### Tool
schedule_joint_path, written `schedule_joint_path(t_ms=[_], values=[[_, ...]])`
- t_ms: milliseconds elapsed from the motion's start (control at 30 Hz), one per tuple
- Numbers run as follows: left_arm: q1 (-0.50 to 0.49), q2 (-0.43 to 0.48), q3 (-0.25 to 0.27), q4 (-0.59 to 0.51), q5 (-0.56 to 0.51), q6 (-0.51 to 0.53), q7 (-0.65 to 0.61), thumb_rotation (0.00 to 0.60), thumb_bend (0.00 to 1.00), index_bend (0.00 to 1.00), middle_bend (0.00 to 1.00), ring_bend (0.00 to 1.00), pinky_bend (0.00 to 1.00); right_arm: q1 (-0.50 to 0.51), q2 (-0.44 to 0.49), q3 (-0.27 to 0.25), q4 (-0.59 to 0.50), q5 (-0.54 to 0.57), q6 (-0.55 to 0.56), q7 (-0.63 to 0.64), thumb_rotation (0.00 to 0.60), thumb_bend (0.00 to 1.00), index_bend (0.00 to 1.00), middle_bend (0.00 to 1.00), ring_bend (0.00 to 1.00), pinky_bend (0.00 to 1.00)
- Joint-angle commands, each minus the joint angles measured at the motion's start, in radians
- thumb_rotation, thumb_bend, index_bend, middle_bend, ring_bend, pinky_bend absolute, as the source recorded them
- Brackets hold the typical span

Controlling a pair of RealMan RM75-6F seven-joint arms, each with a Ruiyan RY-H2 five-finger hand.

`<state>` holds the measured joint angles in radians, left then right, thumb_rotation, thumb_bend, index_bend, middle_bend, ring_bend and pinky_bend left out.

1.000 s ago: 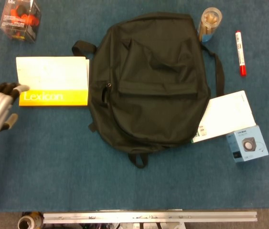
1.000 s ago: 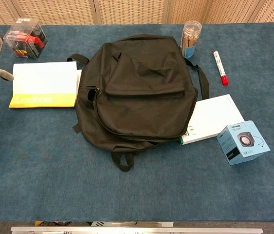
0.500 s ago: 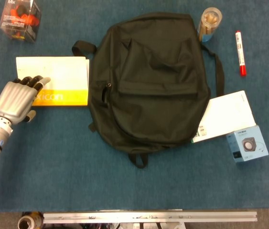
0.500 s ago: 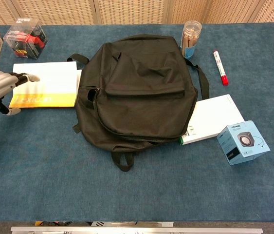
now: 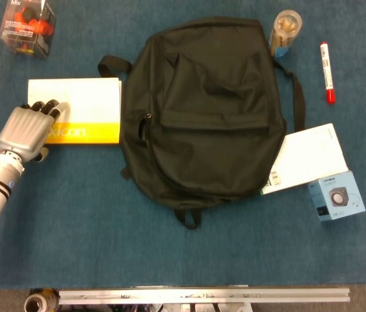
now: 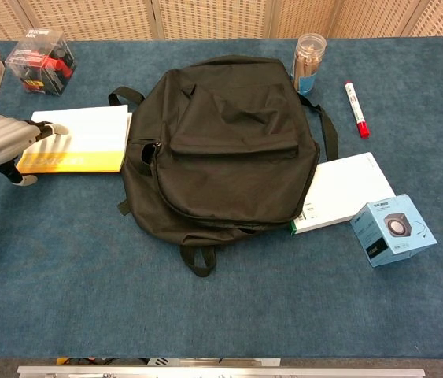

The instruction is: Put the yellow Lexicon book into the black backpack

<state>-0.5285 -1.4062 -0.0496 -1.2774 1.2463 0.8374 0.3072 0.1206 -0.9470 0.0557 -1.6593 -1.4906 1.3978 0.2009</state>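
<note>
On the blue table, toward its left side, the yellow book lies flat with its right edge just beside the black backpack, which rests closed and face-up in the middle. Compared with half a second ago, the book has slid a little to the right and away from the table's left edge; a second ago it sat in the same place as half a second ago, with the whole title on its yellow band readable. Now the left hand covers the band's left end, so only the tail of the word shows. That hand has come in from the left edge of the picture, where a second ago only its fingertips reached the book; its fingers are now bent downward over the book's left part, pressing rather than gripping, with the thumb on the table beside the book's lower corner. The chest view shows the same hand resting on the cover. Nothing else has moved: a white box partly tucked under the backpack's right side, a small blue box touching its corner, a red marker and a clear jar at the upper right. No right hand appears in either view.
</note>
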Motion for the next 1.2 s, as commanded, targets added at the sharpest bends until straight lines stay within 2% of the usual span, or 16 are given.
schedule_joint_path(t_ms=[33,433,867,1200], values=[[-0.002,-0.011,-0.001,0.014,-0.003,0.007,-0.005,0.6,0.22,0.12,0.15,0.18,0.29,-0.003,0.0,-0.001,0.004,0.002,0.002,0.003,0.6,0.26,0.49,0.46,0.33,0.42],[-0.014,-0.049,-0.001,0.068,-0.015,0.005,-0.033,0.6,0.22,0.14,0.17,0.18,0.29,-0.011,0.003,-0.001,0.012,0.004,0.007,0.016,0.6,0.26,0.49,0.46,0.33,0.42],[-0.015,-0.071,-0.011,0.102,-0.007,0.004,-0.142,0.6,0.22,0.19,0.21,0.21,0.29,-0.022,0.001,-0.001,0.014,0.006,0.019,0.021,0.6,0.26,0.49,0.46,0.33,0.42],[-0.004,-0.104,-0.031,0.16,0.043,0.079,-0.268,0.6,0.22,0.26,0.29,0.26,0.3,-0.03,0.004,-0.003,0.013,0.008,0.022,0.025,0.6,0.26,0.49,0.46,0.33,0.42]])
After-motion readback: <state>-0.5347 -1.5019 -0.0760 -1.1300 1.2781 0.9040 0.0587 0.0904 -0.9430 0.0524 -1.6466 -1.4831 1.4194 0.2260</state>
